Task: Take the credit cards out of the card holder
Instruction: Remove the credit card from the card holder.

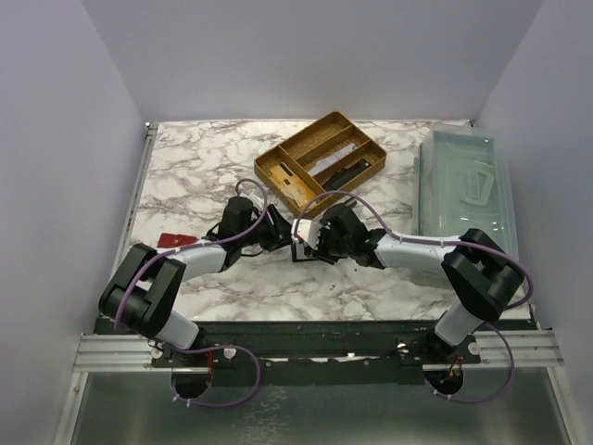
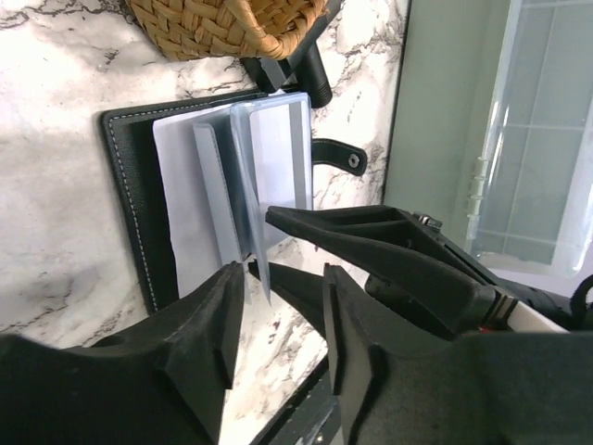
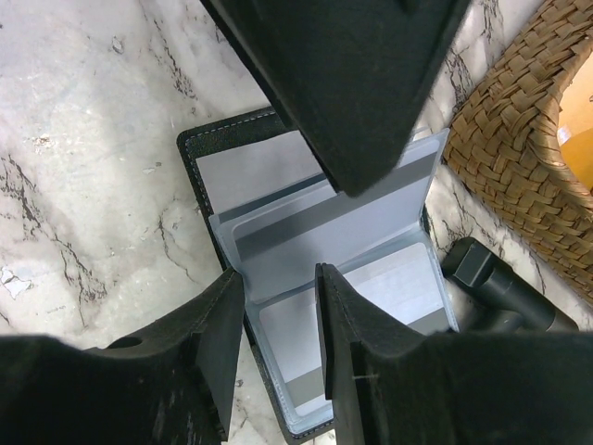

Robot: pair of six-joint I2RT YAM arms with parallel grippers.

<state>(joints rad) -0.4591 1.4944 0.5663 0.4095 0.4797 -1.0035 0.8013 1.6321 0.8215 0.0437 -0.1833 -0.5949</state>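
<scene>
Card holder [image 2: 125, 185] lies open on the marble table [image 1: 185, 176], mid-table, under both wrists. Credit cards [image 3: 306, 232] sit in its clear sleeves, pale grey-blue, dark stripe showing. One sleeve leaf [image 2: 243, 176] stands up off the fold.

My left gripper [image 2: 283, 278]: jaws part open, the leaf's edge in the gap, neither pad visibly on it. Holding nothing as far as I can see.

My right gripper [image 3: 278, 276]: jaws part open, astride the sleeves near the fold. Can't tell whether the pads pinch anything.

Crowding: both grippers meet nearly tip to tip over the holder. The right finger cuts across my left wrist view. The left finger blocks the holder's upper part in the right wrist view.

Around: woven tray [image 2: 204, 28] just beside the holder's far edge. A black bar [image 2: 310, 74] lies at the tray's side, near the holder's snap strap [image 2: 338, 158]. Clear plastic bin [image 1: 463, 148] well off to the right. Small red item [image 1: 174, 240] beside my left arm.
</scene>
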